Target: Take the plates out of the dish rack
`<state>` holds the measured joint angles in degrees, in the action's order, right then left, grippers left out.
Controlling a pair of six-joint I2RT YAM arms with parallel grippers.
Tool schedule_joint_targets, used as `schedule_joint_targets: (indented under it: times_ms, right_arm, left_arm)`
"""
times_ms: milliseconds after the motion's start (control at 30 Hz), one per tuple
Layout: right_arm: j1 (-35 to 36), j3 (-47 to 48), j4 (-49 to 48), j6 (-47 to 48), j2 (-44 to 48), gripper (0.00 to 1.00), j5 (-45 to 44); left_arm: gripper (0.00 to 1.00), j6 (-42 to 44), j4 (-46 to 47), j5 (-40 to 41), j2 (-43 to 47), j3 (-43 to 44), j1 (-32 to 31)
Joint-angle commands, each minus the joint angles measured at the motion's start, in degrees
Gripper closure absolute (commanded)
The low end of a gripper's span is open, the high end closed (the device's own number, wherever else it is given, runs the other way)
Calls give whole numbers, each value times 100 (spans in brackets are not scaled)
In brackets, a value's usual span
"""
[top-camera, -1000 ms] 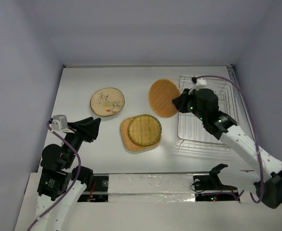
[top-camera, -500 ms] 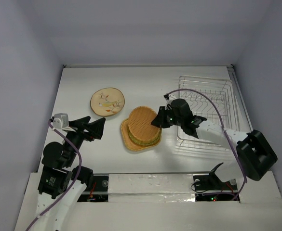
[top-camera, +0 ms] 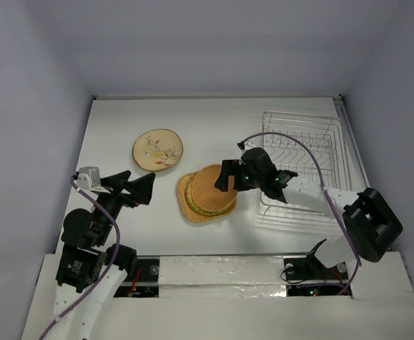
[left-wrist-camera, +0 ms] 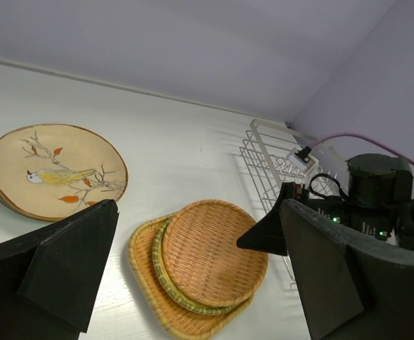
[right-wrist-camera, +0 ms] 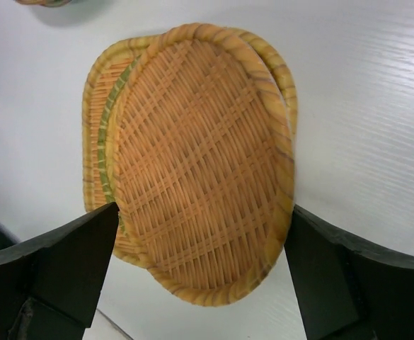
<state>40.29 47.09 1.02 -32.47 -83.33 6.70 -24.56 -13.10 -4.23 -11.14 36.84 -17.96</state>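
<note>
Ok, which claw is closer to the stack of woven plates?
Right. The right claw hovers open over the right edge of the stack of woven plates; the left claw is well off to its left.

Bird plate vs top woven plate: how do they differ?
The bird plate is smooth, cream, with a painted bird; the top woven plate is orange basketwork. The bird plate lies on another plate; the woven one sits on two other woven plates. Both are round and out of the dish rack.
</note>
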Motion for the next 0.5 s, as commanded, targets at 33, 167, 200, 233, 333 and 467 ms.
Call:
schedule_joint_targets:
  times_ms: [33,167,200,233,333,467]
  right_arm:
    - [198,511,740,328,492,0,-1117]
    - [251,696,1049,434,774,0,-1434]
    - [251,775,1111,452,861,0,-1461]
    - [251,819,1216,469,914,0,-1496]
    - [251,854,1208,487,1301,0,-1558]
    - [251,820,1121,470,2117,2,-1846]
  left_arm:
    - [1,-5,247,71,-29,16,64]
    - [1,-5,238,89,-3,25,64]
    - [1,-14,229,98,-11,34,64]
    - [1,-14,229,106,-3,34,64]
    - [1,-14,203,141,59,51,64]
    - [1,-23,159,247,138,95,64]
